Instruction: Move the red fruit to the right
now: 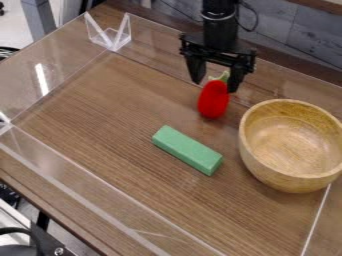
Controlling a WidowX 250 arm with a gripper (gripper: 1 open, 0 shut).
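Note:
The red fruit (211,100) is a small matte red oval lying on the wooden table, its pale green stem end up under the gripper. My black gripper (218,78) points straight down right above the fruit's top, open, one finger on each side of the stem end. The fingers do not press on the fruit. The fruit sits just left of the wooden bowl.
A wooden bowl (293,171) stands at the right. A flat green block (186,149) lies in front of the fruit. Clear acrylic walls (108,35) ring the table.

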